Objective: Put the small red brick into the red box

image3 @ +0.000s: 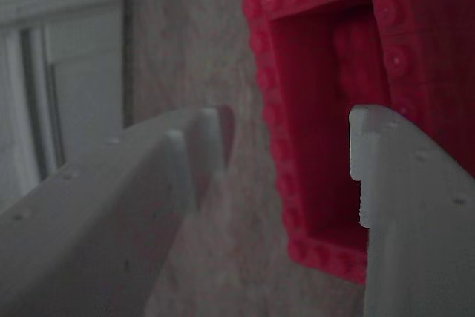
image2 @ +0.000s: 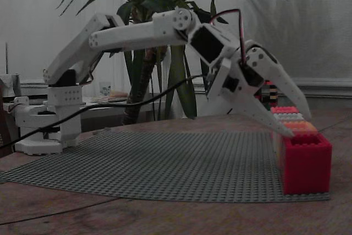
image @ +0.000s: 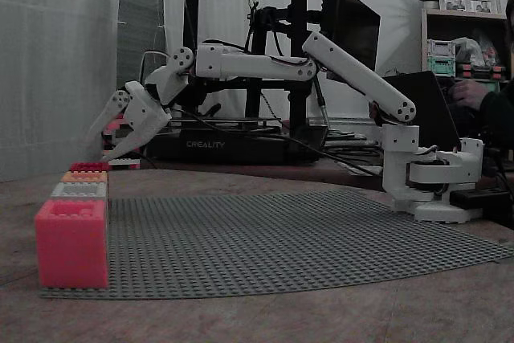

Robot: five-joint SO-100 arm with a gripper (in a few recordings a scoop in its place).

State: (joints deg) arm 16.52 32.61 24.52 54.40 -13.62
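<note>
**Wrist view, left to right.** The left finger [image3: 185, 176] is pale matt plastic with a rounded tip. A faint reddish smear sits at that tip, too blurred to call. Next is bare, mottled bench [image3: 185, 35]. Then comes the red box [image3: 297, 146], crimson and brick-built, with a studded rim and a deep oblong cavity whose long axis runs up the picture. The right finger [image3: 393, 206] has a ridged inner edge.

My jaws stand slightly apart, with nothing clamped between them.

My gripper [image3: 286, 139] hangs just above the box's left rim, so the cavity lies to its right.

I cannot make out the small red brick; judging by the parted jaws, it may lie inside the box.

In a fixed view, the gripper [image2: 300, 125] points down at the row of boxes on the studded grey baseplate [image2: 165, 163].
</note>
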